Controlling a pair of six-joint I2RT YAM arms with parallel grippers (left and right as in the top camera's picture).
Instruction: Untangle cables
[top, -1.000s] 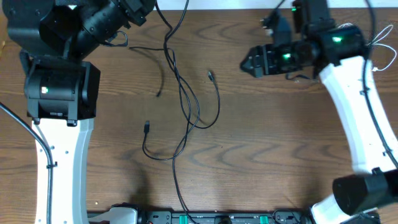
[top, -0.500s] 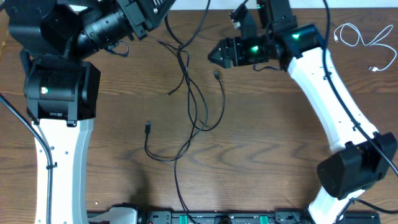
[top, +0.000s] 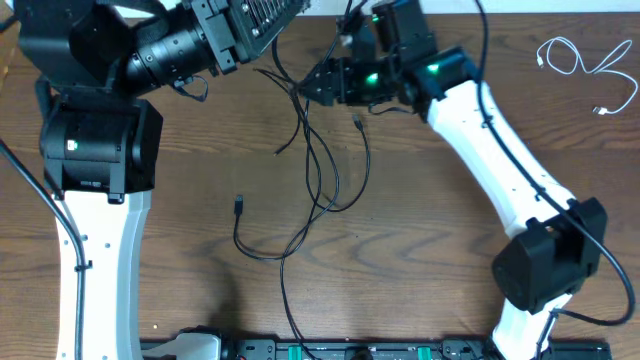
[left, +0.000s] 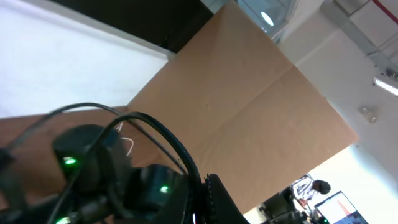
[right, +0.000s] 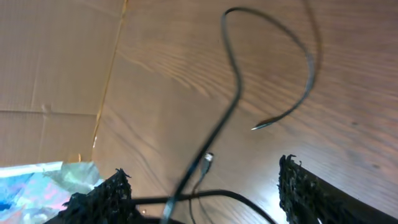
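The black cable (top: 318, 170) lies in loose loops across the middle of the wooden table, with one plug (top: 238, 204) at the lower left. Its upper end rises to my left gripper (top: 285, 12), which is shut on it at the table's far edge. In the left wrist view the cord arcs into the closed left gripper (left: 202, 199). My right gripper (top: 312, 88) is open just right of the cable's upper strand. In the right wrist view that strand (right: 233, 93) runs between the spread fingers of the right gripper (right: 205, 199), beside a small plug (right: 208, 158). The white cable (top: 578, 58) lies coiled at the far right.
The table's far edge (top: 520, 12) runs close behind both grippers. A brown cardboard panel (left: 249, 106) stands beyond the table. The arm bases sit at the front left (top: 95, 260) and front right (top: 545, 265).
My right arm swung left from the table's right side to the black cable's upper strand. The left gripper shifted right along the far edge, dragging the cable's upper part with it.
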